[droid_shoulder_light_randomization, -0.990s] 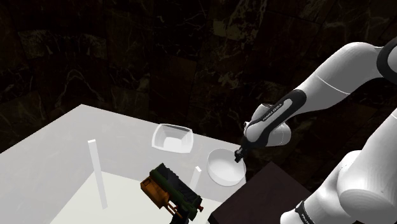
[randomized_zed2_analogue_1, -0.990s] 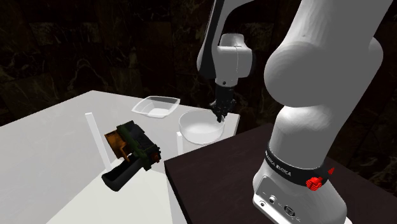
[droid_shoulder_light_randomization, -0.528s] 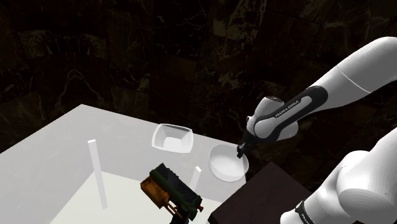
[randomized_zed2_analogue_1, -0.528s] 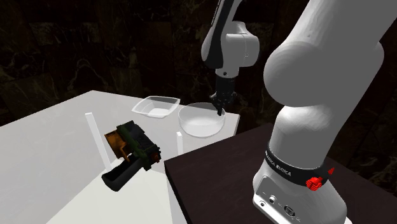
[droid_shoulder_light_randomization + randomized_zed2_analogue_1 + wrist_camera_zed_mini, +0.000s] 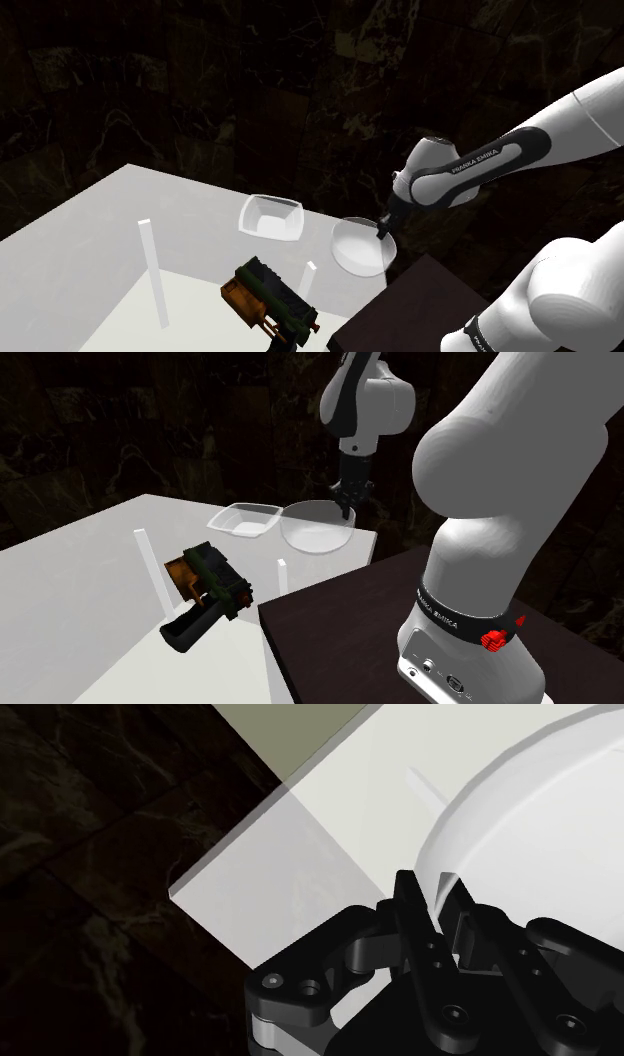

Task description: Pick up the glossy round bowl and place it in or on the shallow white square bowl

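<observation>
The glossy white round bowl (image 5: 358, 248) hangs tilted above the white table (image 5: 100, 225), near its corner beside the stand. My gripper (image 5: 383, 228) is shut on the bowl's rim on the side nearest the arm. In the second exterior view the gripper (image 5: 347, 508) points down onto the rim of the round bowl (image 5: 315, 528). The wrist view has the black fingers (image 5: 412, 904) clasping the rim of the round bowl (image 5: 540, 814). The shallow white square bowl (image 5: 270, 215) sits on the table just left of the round bowl; the square bowl (image 5: 247, 518) holds nothing.
A dark green and orange tool-like object (image 5: 272, 300) lies on a pale mat (image 5: 195, 310) at the table's near side. A tall white post (image 5: 151, 270) and a short one (image 5: 308, 277) stand by it. The dark stand (image 5: 410, 310) borders the table.
The gripper has risen with the round bowl, lifting it off the table and tilting it. The square bowl and the tool have stayed put.
</observation>
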`<state>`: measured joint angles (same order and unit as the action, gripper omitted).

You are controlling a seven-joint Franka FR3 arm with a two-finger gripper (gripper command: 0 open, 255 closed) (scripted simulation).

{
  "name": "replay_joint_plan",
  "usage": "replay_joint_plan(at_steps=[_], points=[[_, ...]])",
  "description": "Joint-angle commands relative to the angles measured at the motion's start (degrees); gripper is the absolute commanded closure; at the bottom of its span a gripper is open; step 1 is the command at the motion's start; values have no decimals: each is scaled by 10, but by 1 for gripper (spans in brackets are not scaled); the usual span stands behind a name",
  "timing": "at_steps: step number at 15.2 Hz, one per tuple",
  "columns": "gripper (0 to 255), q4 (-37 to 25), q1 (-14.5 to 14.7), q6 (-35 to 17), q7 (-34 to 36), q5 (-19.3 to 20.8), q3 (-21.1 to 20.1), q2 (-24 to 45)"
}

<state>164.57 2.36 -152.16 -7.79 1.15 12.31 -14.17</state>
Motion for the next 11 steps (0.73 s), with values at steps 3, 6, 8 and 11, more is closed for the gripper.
replay_joint_plan(at_steps=[3,6,8,11], points=[[255,-5,-7,45,9,11,-5,-40],[255,-11,-11,79,14,16,-9,-68],[255,-32,-3,82,19,9,-13,-50],[255,-95,19,86,31,-12,-24,8]])
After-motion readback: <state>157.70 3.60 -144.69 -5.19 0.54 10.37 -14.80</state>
